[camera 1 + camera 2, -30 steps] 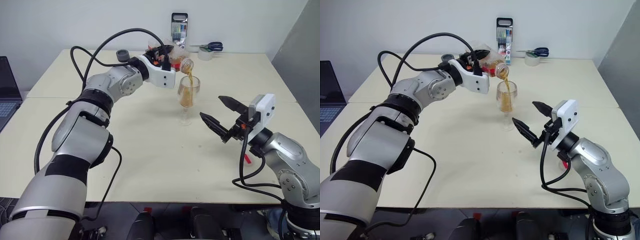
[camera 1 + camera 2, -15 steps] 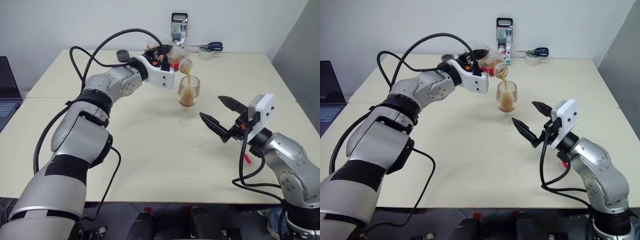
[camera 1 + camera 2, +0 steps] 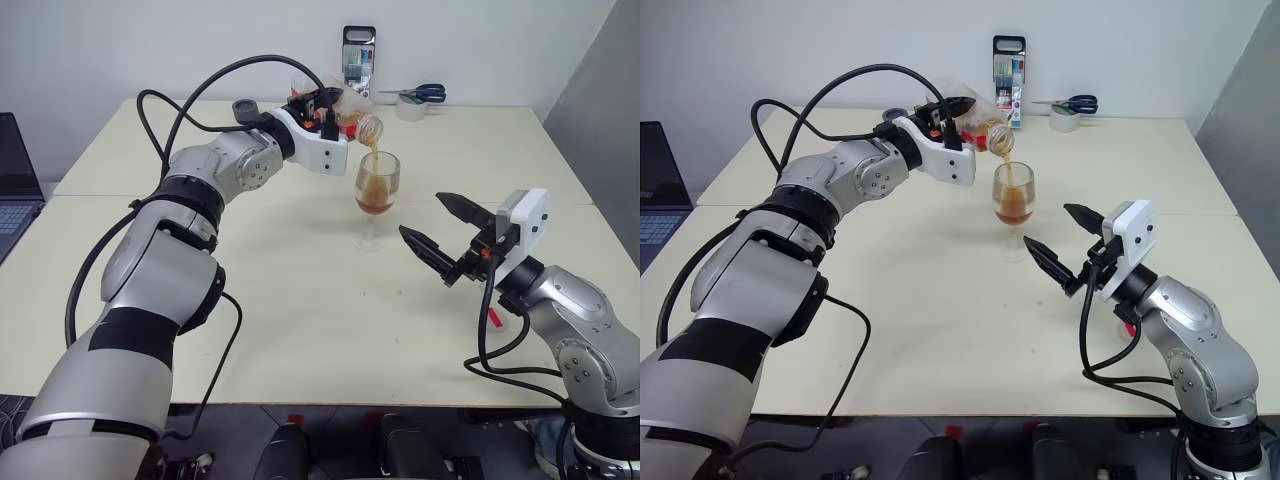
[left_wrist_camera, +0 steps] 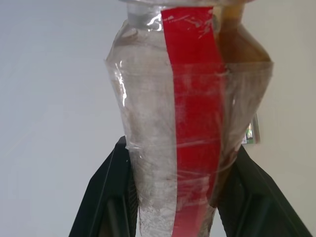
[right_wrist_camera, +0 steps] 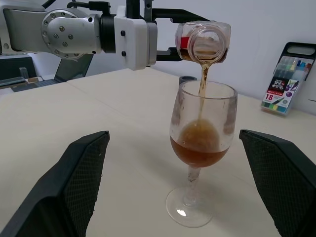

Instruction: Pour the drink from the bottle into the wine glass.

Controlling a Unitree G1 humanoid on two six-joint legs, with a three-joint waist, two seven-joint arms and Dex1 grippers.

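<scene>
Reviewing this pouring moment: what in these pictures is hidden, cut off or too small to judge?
- How much drink remains in the bottle: left wrist view, its mouth and base are cut off by the edges, and the red label covers the middle.
- Contact of the left end effector with the bottle: head views, too small.
- Print on the marker pack: too small, partly cut off.

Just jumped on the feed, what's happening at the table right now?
The left gripper holds the bottle tipped over the wine glass, and a thin stream of the drink is falling into the bowl, which is under half full. The glass stands upright on the table. The right gripper hangs open beside the glass, touching nothing. A marker pack, tape roll and scissors lie at the far edge.
</scene>
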